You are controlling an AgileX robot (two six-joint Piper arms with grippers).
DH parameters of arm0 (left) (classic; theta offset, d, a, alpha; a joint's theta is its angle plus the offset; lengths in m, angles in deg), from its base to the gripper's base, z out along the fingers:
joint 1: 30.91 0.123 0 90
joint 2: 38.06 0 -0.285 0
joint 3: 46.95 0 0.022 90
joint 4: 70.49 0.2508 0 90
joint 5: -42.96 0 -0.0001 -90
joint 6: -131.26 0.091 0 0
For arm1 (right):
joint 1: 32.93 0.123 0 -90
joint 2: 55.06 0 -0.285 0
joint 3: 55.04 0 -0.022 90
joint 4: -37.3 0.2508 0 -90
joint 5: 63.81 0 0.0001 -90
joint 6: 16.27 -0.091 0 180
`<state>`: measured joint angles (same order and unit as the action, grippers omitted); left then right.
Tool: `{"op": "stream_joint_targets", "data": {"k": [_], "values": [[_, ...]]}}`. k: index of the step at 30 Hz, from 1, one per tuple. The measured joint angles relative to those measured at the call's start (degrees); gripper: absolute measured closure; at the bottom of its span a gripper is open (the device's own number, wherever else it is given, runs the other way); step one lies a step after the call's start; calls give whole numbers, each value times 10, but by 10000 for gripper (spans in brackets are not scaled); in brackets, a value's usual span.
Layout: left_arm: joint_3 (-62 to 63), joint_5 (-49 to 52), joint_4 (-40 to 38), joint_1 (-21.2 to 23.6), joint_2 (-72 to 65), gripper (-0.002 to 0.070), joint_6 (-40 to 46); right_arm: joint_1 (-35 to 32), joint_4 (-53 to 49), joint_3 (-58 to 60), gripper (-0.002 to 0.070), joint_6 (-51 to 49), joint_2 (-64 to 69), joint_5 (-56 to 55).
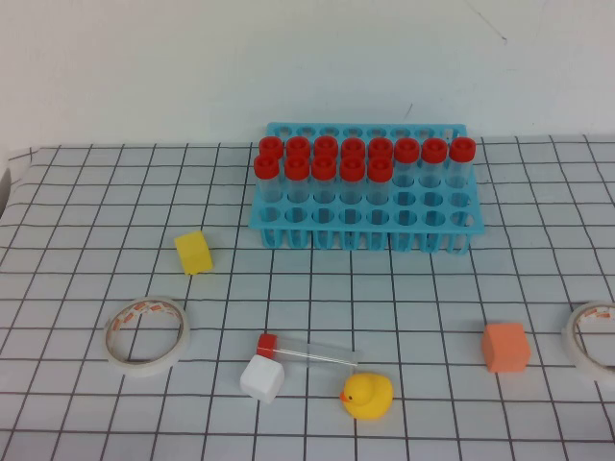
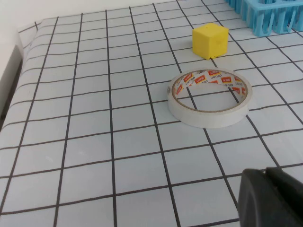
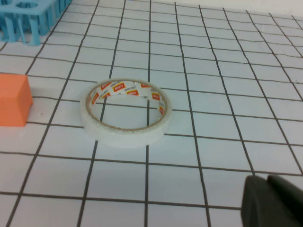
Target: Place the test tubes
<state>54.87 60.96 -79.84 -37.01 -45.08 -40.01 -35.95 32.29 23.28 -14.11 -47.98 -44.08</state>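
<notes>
One clear test tube (image 1: 306, 351) with a red cap lies flat on the gridded table near the front middle, its cap against a white cube (image 1: 261, 378). A blue rack (image 1: 365, 227) at the back middle holds several red-capped tubes upright in its rear rows. Neither arm shows in the high view. In the left wrist view my left gripper (image 2: 266, 176) is shut and empty, hovering low over the table near a tape roll (image 2: 209, 97). My right gripper (image 3: 266, 181) is likewise shut and empty, close to another tape roll (image 3: 125, 111).
A yellow cube (image 1: 193, 252) sits left of the rack, with a tape roll (image 1: 146, 333) in front of it. A yellow rubber duck (image 1: 368, 395) rests right of the lying tube. An orange cube (image 1: 505, 347) and a second tape roll (image 1: 593, 338) lie at the right.
</notes>
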Motion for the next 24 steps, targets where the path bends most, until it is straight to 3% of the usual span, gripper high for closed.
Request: {"op": "stream_joint_targets", "data": {"k": [24], "values": [[0, 0, 0, 0, 0, 676, 14, 0, 0, 0, 678, 0, 0, 0]]}}
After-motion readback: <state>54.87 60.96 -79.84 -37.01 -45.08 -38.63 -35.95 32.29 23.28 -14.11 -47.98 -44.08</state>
